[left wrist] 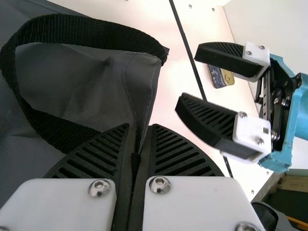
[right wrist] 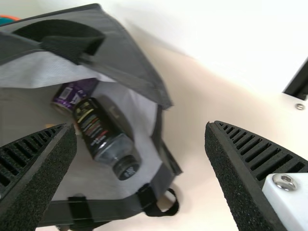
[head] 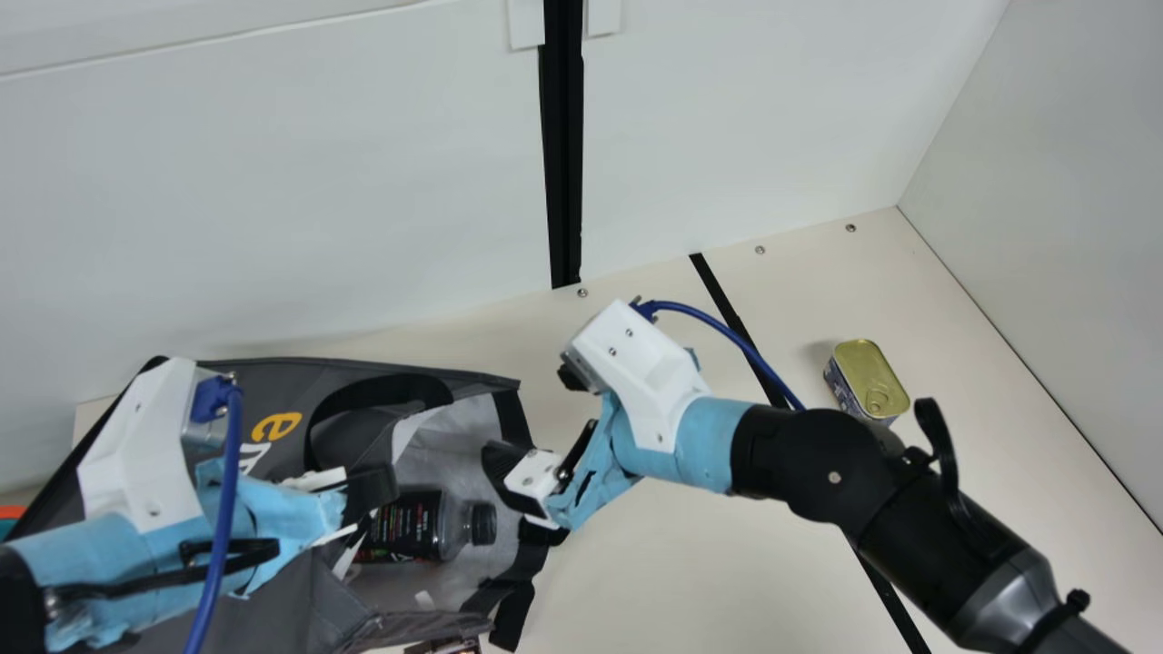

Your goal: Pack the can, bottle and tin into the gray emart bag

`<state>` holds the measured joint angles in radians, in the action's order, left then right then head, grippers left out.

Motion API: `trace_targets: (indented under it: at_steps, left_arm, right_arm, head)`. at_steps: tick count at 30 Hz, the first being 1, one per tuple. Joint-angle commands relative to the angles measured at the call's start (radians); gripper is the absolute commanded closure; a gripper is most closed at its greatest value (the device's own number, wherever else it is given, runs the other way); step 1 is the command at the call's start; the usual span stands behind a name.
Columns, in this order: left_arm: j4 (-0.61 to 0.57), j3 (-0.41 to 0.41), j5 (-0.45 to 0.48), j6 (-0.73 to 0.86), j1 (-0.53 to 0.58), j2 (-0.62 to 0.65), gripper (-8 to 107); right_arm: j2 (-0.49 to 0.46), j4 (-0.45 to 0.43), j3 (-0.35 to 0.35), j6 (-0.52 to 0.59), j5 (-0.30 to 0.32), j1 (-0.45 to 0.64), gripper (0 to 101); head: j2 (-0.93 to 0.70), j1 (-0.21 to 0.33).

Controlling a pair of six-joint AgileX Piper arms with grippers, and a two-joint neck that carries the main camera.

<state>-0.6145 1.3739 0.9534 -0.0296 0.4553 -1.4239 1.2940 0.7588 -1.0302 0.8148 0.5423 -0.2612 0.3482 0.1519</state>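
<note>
The soft gray bag [head: 313, 595] has woven black straps [left wrist: 96, 31] and a pale, creased lining. The left hand [head: 380, 490] pinches its edge; the right hand [head: 513, 483] is spread near its mouth. Inside are the round-shouldered bottle [head: 409, 529] and purple can [right wrist: 70, 96], its far end hidden. The rounded-corner, gold-lidded tin [head: 872, 374] sits on the smooth surface [head: 654, 563].

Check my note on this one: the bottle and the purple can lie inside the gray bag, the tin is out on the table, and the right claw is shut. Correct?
Not quite: the right claw is open, as the right wrist view shows. The bottle and the purple can do lie inside the gray bag, and the tin is out on the table.
</note>
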Motion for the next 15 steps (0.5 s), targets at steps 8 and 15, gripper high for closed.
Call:
trace_targets:
  at_steps: [8, 15]
  left_arm:
    - [0.0, 0.0, 0.0, 0.0, 0.0, 0.0, 89]
    - [0.0, 0.0, 0.0, 0.0, 0.0, 0.0, 89]
  right_arm:
    - [-0.034, -0.037, 0.021, 0.013, 0.023, 0.09, 10]
    - [-0.068, -0.073, 0.032, 0.01, 0.039, 0.141, 10]
  head:
    - [0.001, 0.023]
    - [0.001, 0.023]
